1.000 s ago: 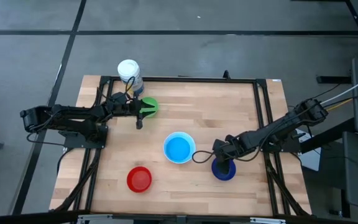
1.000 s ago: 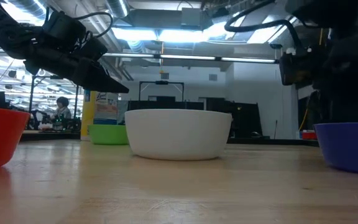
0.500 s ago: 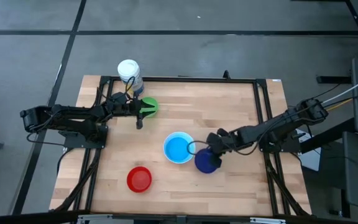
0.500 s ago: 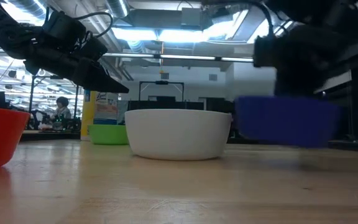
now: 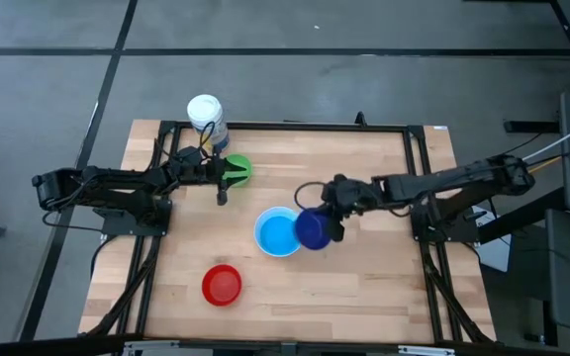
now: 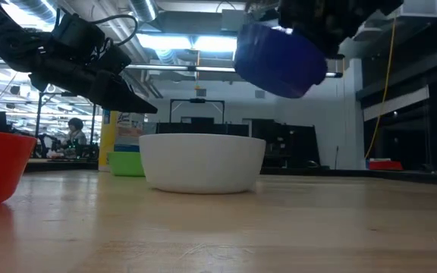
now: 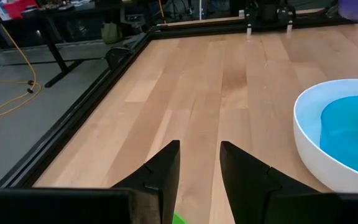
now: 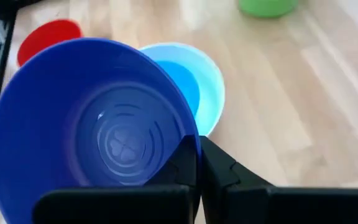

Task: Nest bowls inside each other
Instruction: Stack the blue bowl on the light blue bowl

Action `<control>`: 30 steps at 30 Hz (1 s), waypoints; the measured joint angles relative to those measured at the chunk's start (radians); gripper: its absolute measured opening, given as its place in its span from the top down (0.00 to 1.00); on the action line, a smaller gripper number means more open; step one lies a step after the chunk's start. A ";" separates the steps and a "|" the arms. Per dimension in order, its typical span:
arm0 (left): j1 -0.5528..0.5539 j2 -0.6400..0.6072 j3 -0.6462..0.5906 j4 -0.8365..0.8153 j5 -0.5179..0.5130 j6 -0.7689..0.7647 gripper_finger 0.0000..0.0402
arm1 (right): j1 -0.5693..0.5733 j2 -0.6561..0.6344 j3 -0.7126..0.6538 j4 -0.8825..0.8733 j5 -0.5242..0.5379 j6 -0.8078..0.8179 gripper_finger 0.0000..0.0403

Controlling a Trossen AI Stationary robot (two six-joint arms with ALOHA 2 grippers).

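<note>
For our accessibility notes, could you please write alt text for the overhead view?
The right gripper holds a dark blue plastic bowl beside a white bowl with a light blue bowl nested inside. The left gripper hovers over a green bowl; a red bowl sits apart.

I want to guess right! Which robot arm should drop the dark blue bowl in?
The right gripper: it is shut on the dark blue bowl, lifted beside the white bowl. The left gripper hovers over the green bowl.

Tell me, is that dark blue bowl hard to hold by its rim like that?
Probably not. The dark blue bowl hangs tilted in the air from the right gripper, pinched at one spot on its rim, so it seems light and stiff. Its glossy plastic looks smooth, so it might slip or swing if jolted.
</note>
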 joint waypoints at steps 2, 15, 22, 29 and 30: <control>0.000 0.000 0.000 0.001 0.000 0.000 0.72 | -0.035 0.006 0.001 0.001 -0.002 -0.020 1.00; 0.000 0.000 0.000 0.002 0.000 -0.001 0.72 | -0.150 0.130 0.006 0.171 -0.137 -0.061 1.00; 0.000 0.000 0.000 0.009 0.000 -0.009 0.72 | -0.150 0.236 0.114 0.166 -0.206 -0.106 1.00; 0.000 0.000 0.000 0.008 0.005 -0.009 0.72 | -0.157 0.371 0.259 0.009 -0.222 -0.168 1.00; 0.000 0.000 0.000 0.009 0.006 -0.009 0.72 | -0.157 0.389 0.278 -0.007 -0.233 -0.173 1.00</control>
